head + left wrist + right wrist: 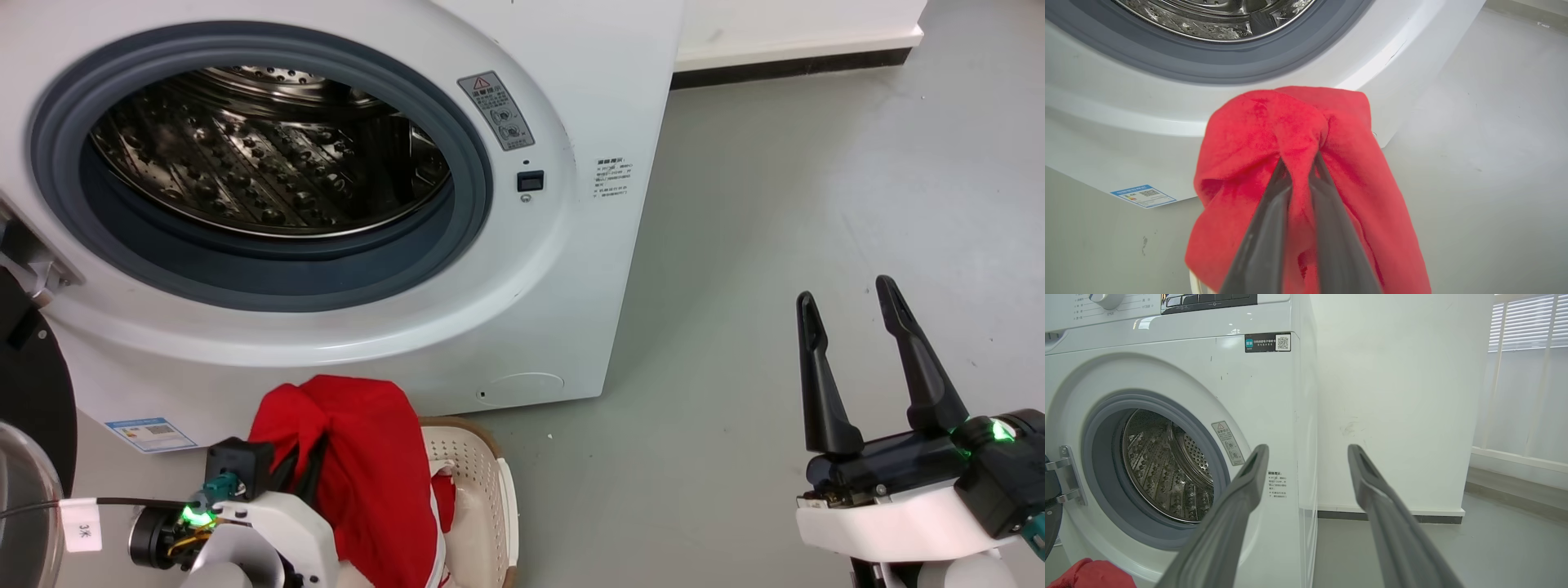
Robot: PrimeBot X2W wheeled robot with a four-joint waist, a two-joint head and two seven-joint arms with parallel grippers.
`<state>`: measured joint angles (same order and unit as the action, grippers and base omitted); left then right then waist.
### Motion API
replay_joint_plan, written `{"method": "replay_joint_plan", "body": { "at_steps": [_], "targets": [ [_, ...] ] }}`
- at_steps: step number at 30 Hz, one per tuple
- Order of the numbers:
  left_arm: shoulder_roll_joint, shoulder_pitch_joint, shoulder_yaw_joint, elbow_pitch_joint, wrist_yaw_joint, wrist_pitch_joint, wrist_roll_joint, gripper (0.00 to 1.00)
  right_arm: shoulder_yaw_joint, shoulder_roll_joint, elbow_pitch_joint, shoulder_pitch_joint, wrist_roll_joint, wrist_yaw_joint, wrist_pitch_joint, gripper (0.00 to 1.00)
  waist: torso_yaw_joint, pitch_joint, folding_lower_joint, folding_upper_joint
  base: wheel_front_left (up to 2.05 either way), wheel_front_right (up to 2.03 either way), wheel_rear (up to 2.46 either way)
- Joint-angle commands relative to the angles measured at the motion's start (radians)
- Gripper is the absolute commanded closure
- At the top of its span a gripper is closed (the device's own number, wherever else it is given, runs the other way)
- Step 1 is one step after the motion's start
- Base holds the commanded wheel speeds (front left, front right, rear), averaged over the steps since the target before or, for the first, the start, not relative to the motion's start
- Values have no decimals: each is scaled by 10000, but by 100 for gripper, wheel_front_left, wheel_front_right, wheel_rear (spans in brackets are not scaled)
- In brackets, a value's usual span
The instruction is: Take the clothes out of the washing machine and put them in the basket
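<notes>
The left gripper (1298, 157) is clamped on a bunched fold of the bright red fabric garment (359, 465). The garment hangs over the cream perforated plastic basket (482, 469), its lower part reaching inside. The basket stands on the grey floor (775, 204), just before the large white front-loading washing machine (563, 286). The right gripper (847, 291) is spread wide, holding nothing, well apart to the right.
</notes>
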<state>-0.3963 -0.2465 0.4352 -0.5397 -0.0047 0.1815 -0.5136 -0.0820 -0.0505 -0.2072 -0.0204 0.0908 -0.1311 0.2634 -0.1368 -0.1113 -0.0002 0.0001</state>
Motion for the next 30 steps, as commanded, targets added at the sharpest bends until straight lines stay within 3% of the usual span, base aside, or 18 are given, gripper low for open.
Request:
{"method": "replay_joint_plan", "body": {
  "at_steps": [1, 14, 30],
  "targets": [
    [-10, 118, 44, 81, 16, -64, 23, 100, -28, 5, -33, -78, 8, 7, 20, 0, -35, -91, 2, -1, 0, 0, 0],
    [248, -728, 319, -1222, -368, -298, -93, 100, 7, 7, -273, -1051, 256, 7, 20, 0, -685, -1984, 2, -1, 0, 0, 0],
    [296, -3768, 1217, -5185, -909, -1011, 638, 100, 289, 8, -675, -2555, 802, 7, 20, 0, -1380, -5251, 2, -1, 0, 0, 0]
  ]
}}
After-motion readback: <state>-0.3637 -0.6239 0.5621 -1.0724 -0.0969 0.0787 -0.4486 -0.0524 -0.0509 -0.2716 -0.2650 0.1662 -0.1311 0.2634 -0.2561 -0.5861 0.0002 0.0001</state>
